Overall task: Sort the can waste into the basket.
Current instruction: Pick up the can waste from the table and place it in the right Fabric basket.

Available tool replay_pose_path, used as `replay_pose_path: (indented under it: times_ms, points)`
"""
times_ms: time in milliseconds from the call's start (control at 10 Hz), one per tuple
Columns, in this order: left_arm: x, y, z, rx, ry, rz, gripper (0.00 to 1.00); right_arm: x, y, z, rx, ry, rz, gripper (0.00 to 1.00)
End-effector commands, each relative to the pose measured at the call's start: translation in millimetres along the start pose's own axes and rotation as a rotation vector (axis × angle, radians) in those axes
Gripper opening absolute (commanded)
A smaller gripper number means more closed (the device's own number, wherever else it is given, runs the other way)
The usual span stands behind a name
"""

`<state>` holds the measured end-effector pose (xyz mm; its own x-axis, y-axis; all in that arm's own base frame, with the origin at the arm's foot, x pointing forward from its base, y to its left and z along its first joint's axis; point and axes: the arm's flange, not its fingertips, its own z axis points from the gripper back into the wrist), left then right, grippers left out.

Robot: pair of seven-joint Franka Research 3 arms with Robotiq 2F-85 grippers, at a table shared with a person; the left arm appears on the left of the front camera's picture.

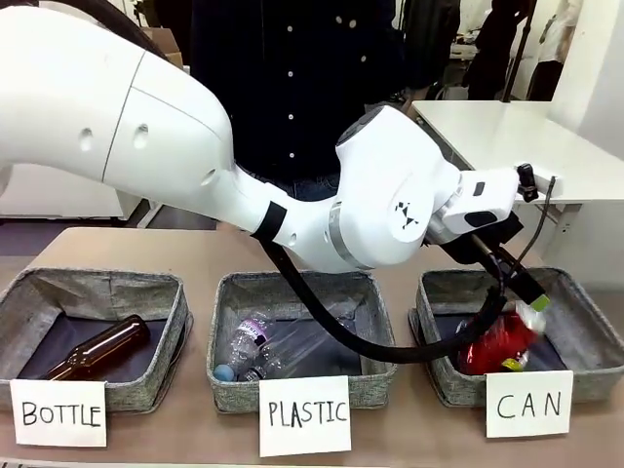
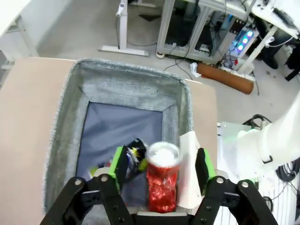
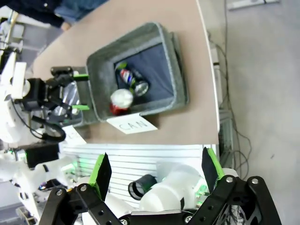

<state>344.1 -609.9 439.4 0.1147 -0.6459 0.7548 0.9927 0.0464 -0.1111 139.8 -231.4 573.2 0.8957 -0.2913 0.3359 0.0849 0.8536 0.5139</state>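
While the left arm reaches across the front view, its left gripper (image 1: 522,297) hangs over the basket (image 1: 585,327) behind the card lettered CAN (image 1: 528,403), and the red can (image 1: 495,343) sits just beneath the fingertips, inside the basket near its front wall; from here I cannot tell whether the pads touch it. To the left stand the bin marked PLASTIC (image 1: 292,390) with clear bottles and the bin marked BOTTLE (image 1: 107,292) with a brown bottle (image 1: 102,348). Seen from the left wrist, the left gripper (image 2: 161,164) has its green pads spread, with the red can (image 2: 162,180) upright between them, a gap showing on either side, so the jaws look parted and not pinching it. The dark can (image 2: 136,152) lies on the basket's lining beside the red one. From the right wrist view, the right gripper (image 3: 154,171) stands wide apart and holds nothing, well away from the basket (image 3: 180,89), where the red can (image 3: 121,101) and the dark can (image 3: 133,80) lie together.
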Motion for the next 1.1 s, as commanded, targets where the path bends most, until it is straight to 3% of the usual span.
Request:
replay_pose_path:
  times_ms: [0,200,500,600,700,800,1000]
  points:
    - [-2.3,-5.4,7.4,-0.007,0.000,0.012,1.00,0.7,-0.9,1.7,-0.020,0.000,-0.018,1.00]
    - [-12.6,-3.9,31.1,0.045,0.053,0.098,1.00,0.7,-0.9,1.7,-0.020,0.000,-0.018,1.00]
    - [-39.9,-22.9,125.2,0.021,0.187,0.352,1.00,0.0,-0.1,-0.1,0.000,0.000,0.000,1.00]
    - [-49.4,-30.2,162.8,0.001,0.190,0.449,1.00,11.8,20.2,3.0,0.090,-0.049,0.097,1.00]
    - [-62.0,-33.3,199.5,0.126,0.146,0.534,1.00,25.6,47.5,-14.2,0.161,-0.028,0.174,1.00]
    - [-77.8,-36.4,240.6,0.159,0.091,0.649,1.00,38.1,77.4,-34.4,0.230,0.000,0.223,1.00]
    - [-112.9,-43.2,329.2,0.263,-0.027,0.926,1.00,51.7,145.7,-71.7,0.353,0.055,0.211,1.00]
